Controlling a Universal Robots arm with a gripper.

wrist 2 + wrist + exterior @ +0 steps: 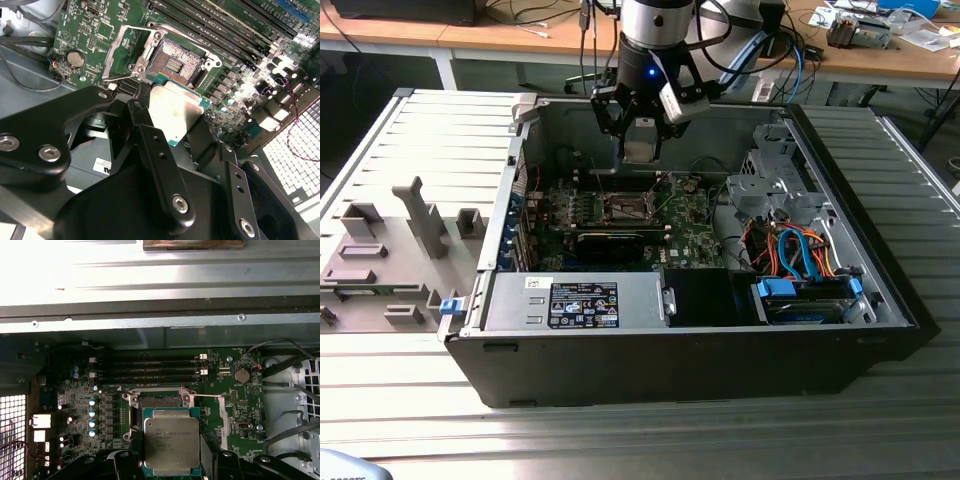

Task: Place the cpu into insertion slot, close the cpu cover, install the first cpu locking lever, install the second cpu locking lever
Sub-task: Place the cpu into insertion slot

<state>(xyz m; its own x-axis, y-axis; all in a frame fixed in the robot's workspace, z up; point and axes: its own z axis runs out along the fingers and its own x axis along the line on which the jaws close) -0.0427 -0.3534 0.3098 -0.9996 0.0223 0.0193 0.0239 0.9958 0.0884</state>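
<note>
Big to small. Ribbed grey metal table carries the open black computer case. You get the green circuit board lying flat on the case floor. The small square metal-rimmed insertion slot sits on that board; everything below is placed from that slot.

Your black end effector hangs above the slot, up near the case's rim, clear of the board. In the second wrist view the end effector has its black fingers closed in on the edges of the small flat square silver-grey cpu, so you have it gripped, pale face showing. In the first wrist view the cpu overlaps the slot's near edge, with the end effector around it. The cpu is held in the air and is not seated; the slot's dark centre lies bare.

Thin grey metal cpu cover stands swung open just beside the slot, on one side of it.
</note>
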